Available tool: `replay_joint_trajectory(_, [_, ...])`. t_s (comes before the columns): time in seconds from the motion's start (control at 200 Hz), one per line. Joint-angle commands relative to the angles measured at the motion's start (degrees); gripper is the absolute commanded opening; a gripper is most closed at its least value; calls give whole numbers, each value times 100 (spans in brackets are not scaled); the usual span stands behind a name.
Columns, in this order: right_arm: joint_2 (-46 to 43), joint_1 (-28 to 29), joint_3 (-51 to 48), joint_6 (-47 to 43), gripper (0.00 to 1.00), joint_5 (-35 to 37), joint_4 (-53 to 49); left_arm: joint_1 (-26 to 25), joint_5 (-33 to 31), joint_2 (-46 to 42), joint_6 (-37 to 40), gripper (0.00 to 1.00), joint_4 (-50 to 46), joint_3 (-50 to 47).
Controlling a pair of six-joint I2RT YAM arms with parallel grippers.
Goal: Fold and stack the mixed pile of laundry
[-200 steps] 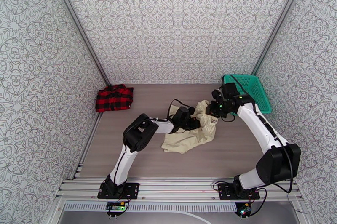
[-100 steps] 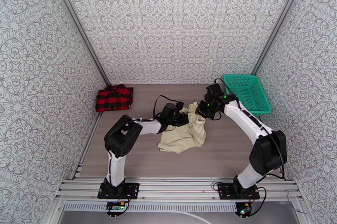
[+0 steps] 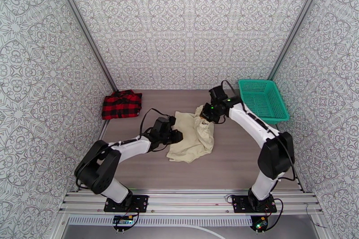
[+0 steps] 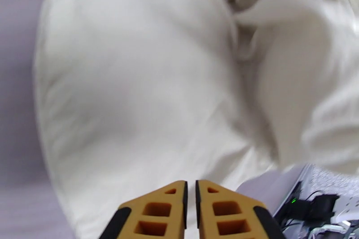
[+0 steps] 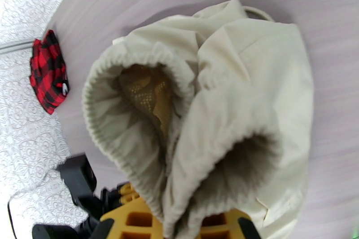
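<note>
Cream garment drawn narrower, mid-table.
The right gripper, pinching its elastic waistband, has carried that edge leftward, so a fold looks begun. The left gripper, pressed together and empty, has backed off its left side.

A teal plastic mesh basket sits at the grey-brown table's far right corner, near patterned walls.
</note>
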Motion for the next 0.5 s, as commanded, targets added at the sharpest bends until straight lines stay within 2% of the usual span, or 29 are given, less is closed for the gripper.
replay_joint_trajectory(0.0, [281, 244, 388, 317, 0, 308, 123, 142, -344, -238, 235, 12, -604, -456])
replay_joint_trajectory(0.105, [422, 371, 421, 390, 0, 368, 212, 189, -642, -676, 200, 12, -829, -829])
replay_joint_trajectory(0.22, [544, 522, 540, 407, 0, 475, 229, 285, -671, -935, 175, 12, -940, -1107])
replay_joint_trajectory(0.32, [726, 720, 794, 314, 0, 542, 156, 349, -627, -917, 165, 12, -659, -1315])
replay_joint_trajectory(0.495, [1035, 1149, 1107, -53, 6, 762, -97, 550, -431, -576, -7, 10, 32, -1549])
